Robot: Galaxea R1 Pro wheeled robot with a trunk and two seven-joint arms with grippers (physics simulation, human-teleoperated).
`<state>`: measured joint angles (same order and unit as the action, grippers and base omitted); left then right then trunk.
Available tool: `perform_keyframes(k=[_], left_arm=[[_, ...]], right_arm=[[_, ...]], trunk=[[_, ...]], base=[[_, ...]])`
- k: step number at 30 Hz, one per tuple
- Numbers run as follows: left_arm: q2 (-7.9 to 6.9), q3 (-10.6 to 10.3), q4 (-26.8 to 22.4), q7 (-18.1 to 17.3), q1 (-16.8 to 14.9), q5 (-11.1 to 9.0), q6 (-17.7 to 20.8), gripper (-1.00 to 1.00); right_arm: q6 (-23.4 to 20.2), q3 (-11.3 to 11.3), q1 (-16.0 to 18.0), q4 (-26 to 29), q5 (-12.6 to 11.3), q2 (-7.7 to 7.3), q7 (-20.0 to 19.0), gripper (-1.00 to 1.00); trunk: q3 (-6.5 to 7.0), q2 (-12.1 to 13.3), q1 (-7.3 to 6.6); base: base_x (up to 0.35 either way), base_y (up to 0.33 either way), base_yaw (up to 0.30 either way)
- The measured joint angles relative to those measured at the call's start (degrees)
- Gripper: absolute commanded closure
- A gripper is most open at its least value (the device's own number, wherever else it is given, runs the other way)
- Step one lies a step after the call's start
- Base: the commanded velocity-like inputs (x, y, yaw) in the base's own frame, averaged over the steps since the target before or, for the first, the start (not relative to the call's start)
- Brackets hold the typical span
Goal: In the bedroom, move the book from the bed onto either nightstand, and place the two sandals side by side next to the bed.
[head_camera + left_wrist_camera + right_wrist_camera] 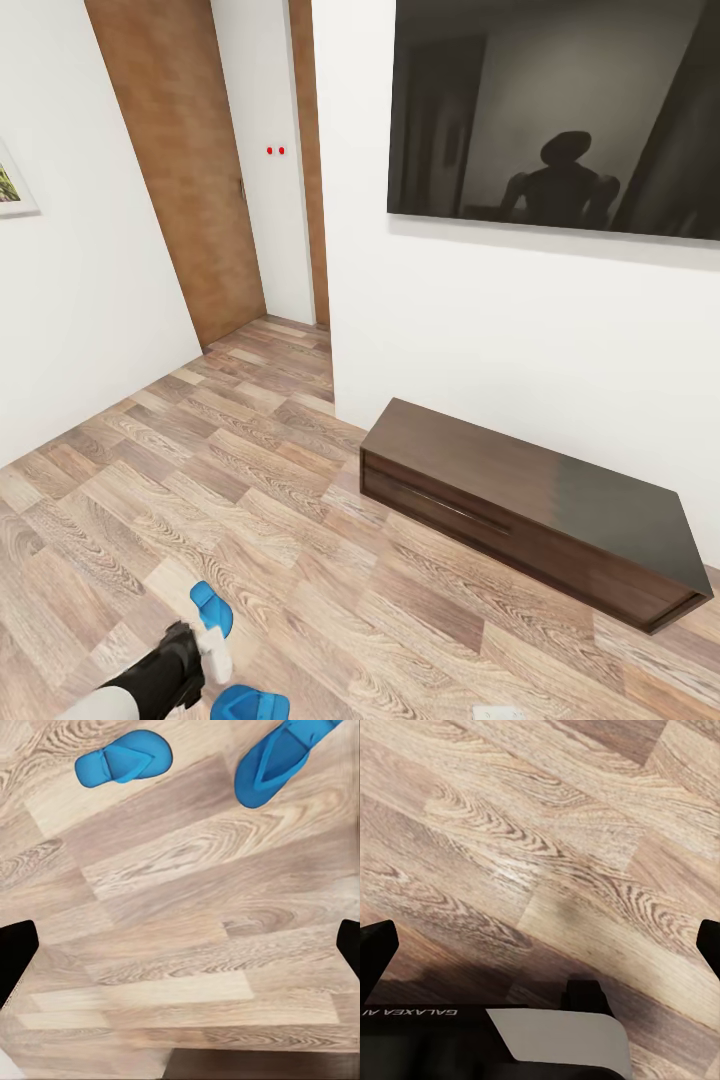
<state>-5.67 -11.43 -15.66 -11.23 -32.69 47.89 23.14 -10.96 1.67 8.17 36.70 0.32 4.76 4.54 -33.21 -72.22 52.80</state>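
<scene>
The left gripper [180, 945] hung over the wood-plank floor [187, 907] with its two dark fingers [15, 952] spread wide at opposite edges of the left wrist view and nothing between them. Ahead of those fingers lay the two blue sandals, one sandal [124, 757] lying flat with its strap up, the other sandal [281, 761] apart from it and angled differently, partly cut off by the frame. In the head view the left arm [150, 675] reached in low, with the sandals just beside it, one sandal at [212, 608] and the second at [250, 703], both on the floor [250, 480]. The right gripper [540, 945] also stood spread wide, its dark fingertips [375, 945] at the edges of the right wrist view, empty above the planks, with part of the robot's body [555, 1042] showing below. Farther out stood a low dark-brown cabinet [530, 510] against a white wall [500, 330], under a large dark wall screen [555, 110]. A brown wooden door [185, 160] stood at the back, and a framed picture [12, 185] hung on the adjoining wall.
</scene>
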Motion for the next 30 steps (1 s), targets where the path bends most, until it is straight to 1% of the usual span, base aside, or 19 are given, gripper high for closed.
perform_keyframes(k=[2, 3, 6, 7, 10, 11, 14, 15, 18, 22, 27, 30], left_arm=[[0.46, -0.1, 0.0, -0.3, 0.0, 0.7, 0.2, -1.00], [1.05, -0.2, 0.0, -0.5, 0.0, 1.3, 0.3, -1.00], [2.08, -0.4, 0.1, -0.7, 0.0, 2.9, 0.4, -1.00], [2.60, -0.4, 0.2, -0.8, 0.0, 4.5, 0.6, -1.00], [3.13, -0.4, 0.3, -1.4, 0.0, 7.9, 1.2, -1.00], [3.40, -0.4, 0.3, -2.4, 0.0, 10.2, 2.0, -1.00], [3.68, -0.4, 0.2, -5.0, 0.0, 13.4, 3.2, -1.00], [3.80, -0.4, 0.1, -6.9, 0.0, 15.1, 3.8, -1.00], [3.91, -0.4, -0.6, -10.1, -0.1, 17.6, 4.4, -1.00], [3.93, -0.4, -2.8, -11.9, -0.2, 19.1, 4.7, -1.00], [3.88, -0.5, -4.2, -13.2, -0.2, 19.8, 4.8, -1.00], [3.91, -0.5, -4.5, -13.9, -0.2, 20.0, 4.8, -1.00]], right_arm=[[0.0, 0.0, 0.0, 0.0, 0.0, 0.00, 0.0, -1.00], [0.0, 0.0, 0.0, 0.0, 0.0, -0.02, 0.0, -1.00], [0.0, 0.0, 0.0, 0.0, 0.0, -0.01, 0.0, -1.00], [0.0, 0.0, 0.0, 0.0, 0.0, -0.01, 0.0, -1.00], [0.0, 0.0, 0.0, 0.0, 0.0, 0.00, 0.0, -1.00], [0.0, 0.0, 0.0, 0.0, 0.0, 0.00, 0.0, -1.00], [0.0, 0.0, 0.0, 0.0, 0.0, -0.04, 0.0, -1.00], [0.0, 0.0, 0.0, 0.0, 0.0, -0.06, 0.0, -1.00], [0.0, 0.0, 0.0, 0.0, 0.0, -0.14, 0.0, -1.00], [0.2, 0.0, 0.0, 0.0, 0.0, -0.26, 0.0, -1.00], [0.3, -0.1, 0.0, 0.7, -0.2, -0.39, -0.6, -1.00], [0.2, -0.2, 0.0, 1.1, -0.3, -0.42, -2.0, -1.00]], trunk=[[0.00, 0.0, 0.00], [0.00, 0.0, 0.00], [-0.53, -1.2, 0.65], [-0.71, -1.6, 0.87], [-1.25, -2.8, 1.53], [-1.43, -3.2, 1.75], [-1.97, -4.4, 2.41], [-2.15, -4.8, 2.63], [-2.69, -6.0, 3.29], [-3.41, -7.6, 4.17], [-4.30, -9.6, 5.27], [-4.84, -10.8, 5.93]], base=[[0.000, 0.000, 0.000], [0.000, 0.000, 0.000], [0.000, 0.000, 0.000], [0.000, 0.000, 0.000], [0.000, 0.000, 0.000], [0.000, 0.000, 0.000], [0.000, 0.000, 0.000], [0.000, 0.000, 0.000], [0.000, 0.000, 0.000], [0.000, 0.000, 0.000], [0.000, 0.000, 0.000], [0.000, 0.000, 0.000]])
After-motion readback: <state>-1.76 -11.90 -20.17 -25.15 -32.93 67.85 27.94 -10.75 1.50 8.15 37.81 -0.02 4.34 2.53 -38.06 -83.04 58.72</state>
